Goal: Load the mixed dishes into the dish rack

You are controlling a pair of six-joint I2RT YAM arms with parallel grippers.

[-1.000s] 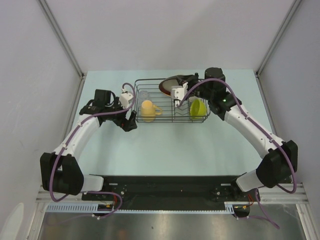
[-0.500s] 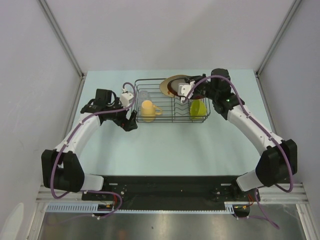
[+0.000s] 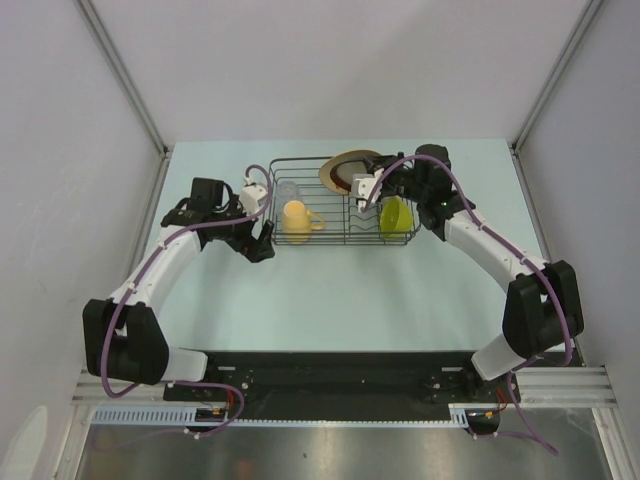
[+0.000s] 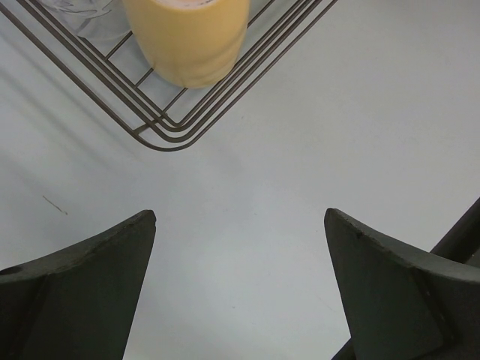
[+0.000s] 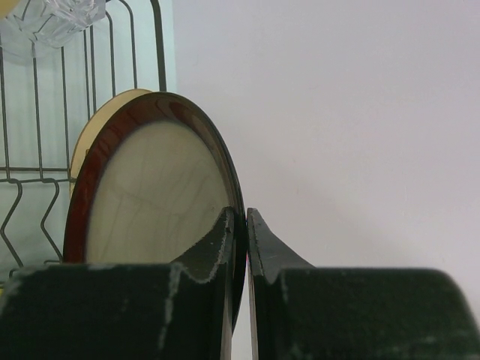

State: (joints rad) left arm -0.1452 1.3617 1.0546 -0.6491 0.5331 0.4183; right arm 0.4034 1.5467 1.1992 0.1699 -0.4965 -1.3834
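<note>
The right gripper (image 5: 246,216) is clenched on the edge of the round tan ceramic plate with the dark red-brown rim (image 5: 150,199). It holds the plate upright over the back of the rectangular black wire dish rack (image 3: 340,243), just before a 2nd tan plate (image 5: 84,131). Best lower it straight between 2 prongs and release only once seated. The left gripper (image 4: 240,225) hangs wide open, empty, beside the rack's corner.

Mug (image 3: 295,220), glass (image 3: 287,191) and lime-green bowl (image 3: 397,215) in the wire rack (image 3: 335,228), plate (image 3: 340,167) at its far edge.
</note>
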